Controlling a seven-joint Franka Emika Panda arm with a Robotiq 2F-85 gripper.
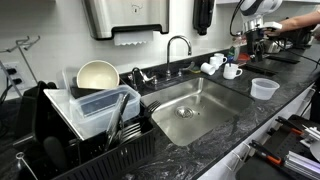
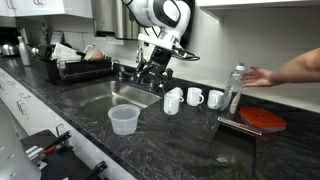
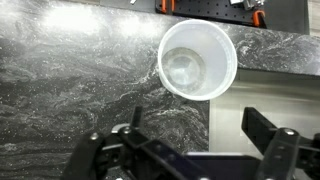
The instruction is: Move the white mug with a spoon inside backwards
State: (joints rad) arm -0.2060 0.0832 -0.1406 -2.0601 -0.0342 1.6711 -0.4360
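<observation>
A steel sink (image 1: 190, 102) is sunk in the dark, white-veined stone desk (image 2: 190, 150). Right of it, near the front edge, stands a round translucent plastic tub (image 3: 198, 60). Farther back is the white mug (image 2: 172, 101), a glossy cylinder with perhaps a spoon poking out, and two more mugs (image 2: 195, 97) to its right. The hand (image 3: 190, 150) hangs spread wide, empty, above bare stone beside the tub. A steel dispenser (image 1: 125, 15) hangs on the far wall.
</observation>
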